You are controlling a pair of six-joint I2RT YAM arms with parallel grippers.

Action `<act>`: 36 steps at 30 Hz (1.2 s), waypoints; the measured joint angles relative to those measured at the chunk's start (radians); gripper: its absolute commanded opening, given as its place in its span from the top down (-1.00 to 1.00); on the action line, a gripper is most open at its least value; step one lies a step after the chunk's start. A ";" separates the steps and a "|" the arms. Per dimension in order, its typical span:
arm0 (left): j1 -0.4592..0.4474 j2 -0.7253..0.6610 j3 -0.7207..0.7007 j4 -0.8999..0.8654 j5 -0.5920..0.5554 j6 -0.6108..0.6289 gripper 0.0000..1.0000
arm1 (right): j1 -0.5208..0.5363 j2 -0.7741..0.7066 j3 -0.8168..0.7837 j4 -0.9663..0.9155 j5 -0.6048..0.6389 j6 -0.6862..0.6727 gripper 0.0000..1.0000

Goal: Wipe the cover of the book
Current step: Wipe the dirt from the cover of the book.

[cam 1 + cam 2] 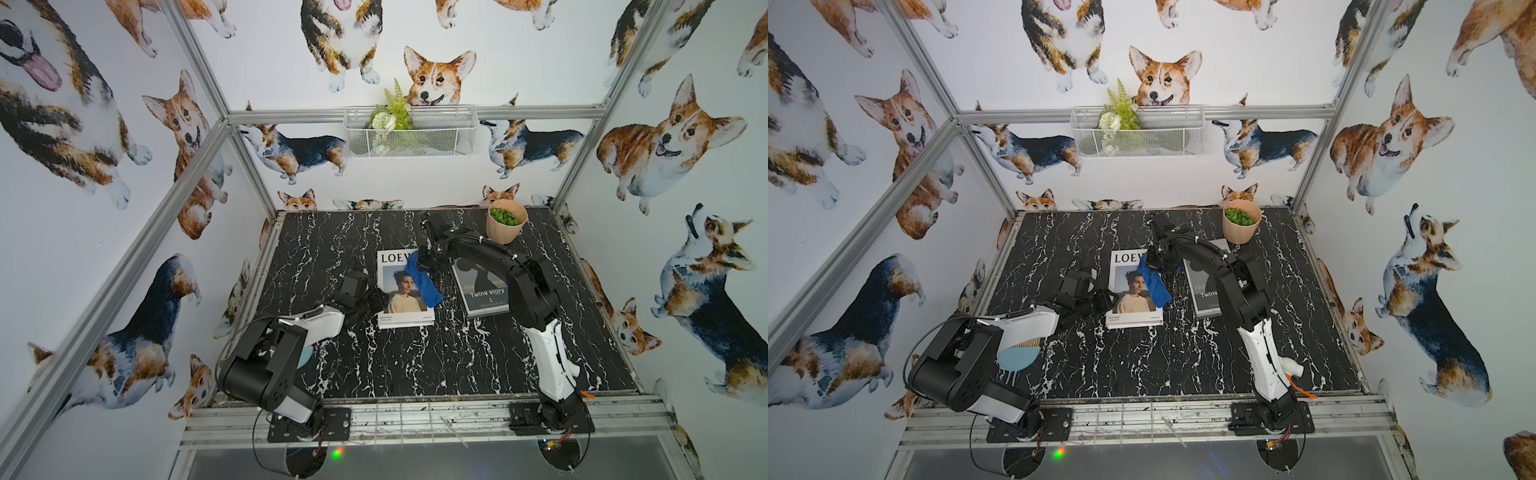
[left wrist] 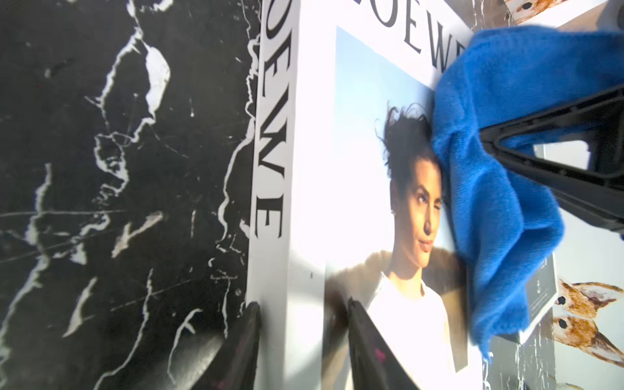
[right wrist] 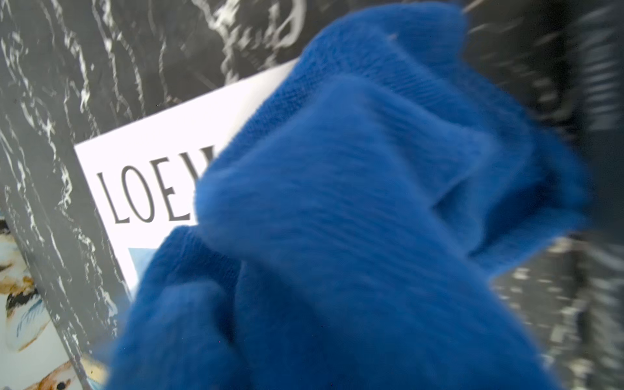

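The white book (image 1: 392,259) titled LOEWE, with a woman's portrait on its cover, lies flat mid-table in both top views (image 1: 1124,258). A crumpled blue cloth (image 1: 423,279) rests on the cover's right side, and my right gripper (image 1: 424,261) is shut on its top end. In the right wrist view the cloth (image 3: 337,219) hides the fingers and most of the book (image 3: 152,152). My left gripper (image 2: 300,304) straddles the book's (image 2: 354,169) spine edge near the front corner. One finger sits against the spine, the other on the cover.
A dark book (image 1: 484,286) reading "Twins story" lies right of the white one, partly under my right arm. A peach pot (image 1: 506,220) of green bits stands at the back right. A wire basket (image 1: 409,131) hangs on the back wall.
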 measured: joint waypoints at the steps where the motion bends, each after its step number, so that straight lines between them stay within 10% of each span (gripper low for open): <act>1: -0.003 0.000 0.000 0.000 -0.006 0.000 0.15 | 0.002 0.003 0.000 0.003 0.003 -0.005 1.00; 14: -0.023 0.011 0.019 -0.013 -0.034 -0.019 0.16 | 0.129 0.188 0.277 0.006 -0.037 0.004 1.00; 25: -0.032 0.008 0.018 -0.010 -0.046 -0.023 0.16 | -0.043 -0.103 -0.101 -0.051 0.019 -0.052 1.00; 36: -0.048 0.005 0.024 -0.020 -0.074 -0.027 0.16 | 0.135 -0.132 -0.205 -0.002 0.021 -0.049 1.00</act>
